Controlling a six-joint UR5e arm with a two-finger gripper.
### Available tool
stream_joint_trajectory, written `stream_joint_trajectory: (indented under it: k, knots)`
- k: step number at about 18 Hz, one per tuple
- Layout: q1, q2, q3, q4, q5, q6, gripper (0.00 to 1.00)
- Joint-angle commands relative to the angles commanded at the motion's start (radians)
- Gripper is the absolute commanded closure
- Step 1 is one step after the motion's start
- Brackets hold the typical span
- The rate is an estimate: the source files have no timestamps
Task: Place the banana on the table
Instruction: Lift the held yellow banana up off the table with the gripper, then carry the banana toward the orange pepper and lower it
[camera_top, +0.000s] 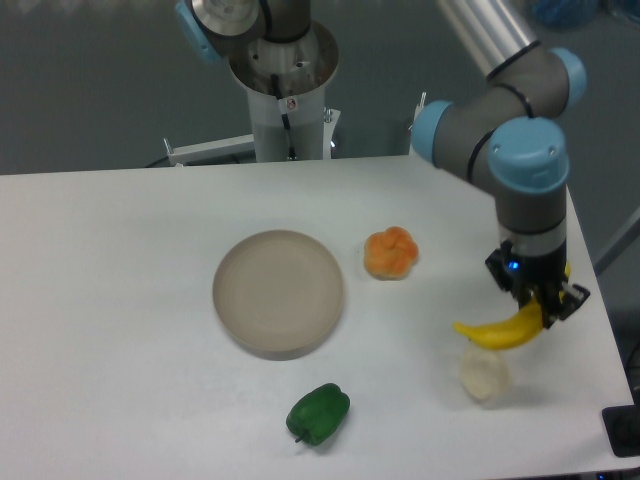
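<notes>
The yellow banana (500, 331) hangs in my gripper (541, 310) at the right side of the white table (120, 300). The gripper is shut on the banana's middle and holds it well above the tabletop, curved side down. The banana's left tip points left, above the pale pear (484, 376). The fingertips are partly hidden behind the banana.
A round beige plate (278, 292) sits mid-table. An orange lumpy fruit (390, 253) lies right of it. A green pepper (319, 412) lies near the front edge. The pale pear sits directly under the banana. The table's right edge is close to the gripper.
</notes>
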Motion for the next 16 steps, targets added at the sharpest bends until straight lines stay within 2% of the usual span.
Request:
stream_joint_trajectory:
  k: [4, 6, 8, 10, 12, 16]
  knots:
    - [0.074, 0.017, -0.092, 0.002, -0.029, 0.158, 0.64]
    - [0.074, 0.017, -0.132, 0.002, -0.029, 0.166, 0.64]
    - [0.063, 0.028, -0.167, -0.002, -0.031, 0.105, 0.64]
    - [0.057, 0.035, -0.201, 0.0, -0.031, -0.037, 0.64]
    - [0.049, 0.026, -0.207, 0.002, -0.029, -0.137, 0.64]
    - [0.019, -0.018, -0.2, 0.011, -0.028, -0.223, 0.64]
